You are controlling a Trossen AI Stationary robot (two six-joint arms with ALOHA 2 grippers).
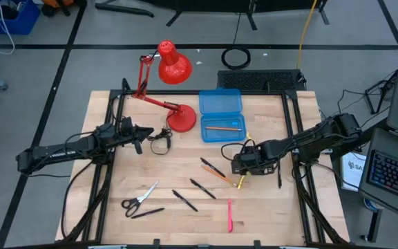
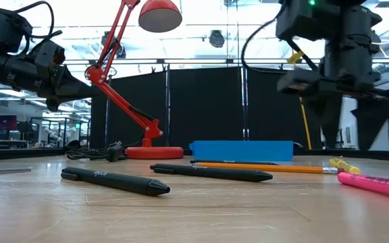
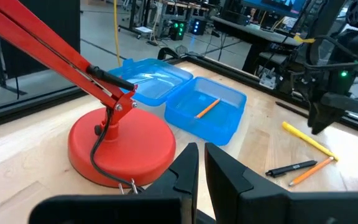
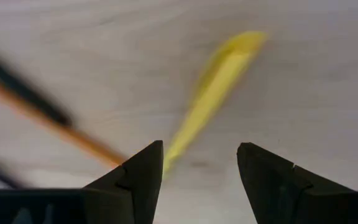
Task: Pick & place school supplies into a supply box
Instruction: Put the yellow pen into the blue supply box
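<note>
Black pens lie nearest the low camera: one black pen (image 2: 113,181) in front, a second black pen (image 2: 211,173) just behind it, the orange pencil (image 2: 269,166) beyond them, the pink pen (image 2: 373,184) off to one side.

Landmark: blue pencil case (image 1: 222,115), lid open, at the far middle of the table (image 1: 275,207). One orange pencil (image 1: 221,128) already lies inside its tray. The red desk lamp (image 1: 173,83) has its base just off the case's left side.

Right gripper (image 1: 241,168) hangs above the wood on the near side of the case, toward its right end, pointing down. Its fingers (image 4: 135,177) stand wide apart and hold nothing. The yellow marker (image 4: 213,87) lies on the table directly under them, slightly nearer one finger; an orange pencil (image 4: 55,127) and a dark pen cross beside it.

Left gripper (image 1: 142,135) hovers left of the case and the lamp base, near a small black wire loop (image 1: 159,141). Its fingers (image 3: 182,174) are nearly together, a thin slit between them, nothing gripped.

Scissors (image 1: 139,197) and another black pen (image 1: 147,213) lie well toward the near left corner, far from the case. More black pens (image 1: 202,188) and the pink pen (image 1: 230,214) lie on the near side of the case, all outside it.
</note>
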